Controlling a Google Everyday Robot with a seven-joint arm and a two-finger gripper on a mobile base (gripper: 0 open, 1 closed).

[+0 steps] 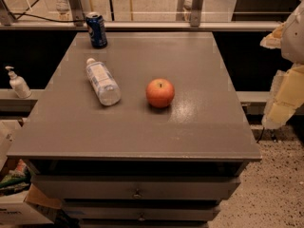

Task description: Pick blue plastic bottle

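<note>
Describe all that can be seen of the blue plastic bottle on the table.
The blue plastic bottle is clear plastic with a white cap and a pale blue-and-white label. It lies on its side on the grey table, cap toward the far edge, left of the apple and nearer than the soda can. Only the table touches it. The end effector hangs off the table's right side, far from it.

The gripper (284,98) hangs at the far right edge (pale, yellowish) beneath the arm (295,30).
</note>
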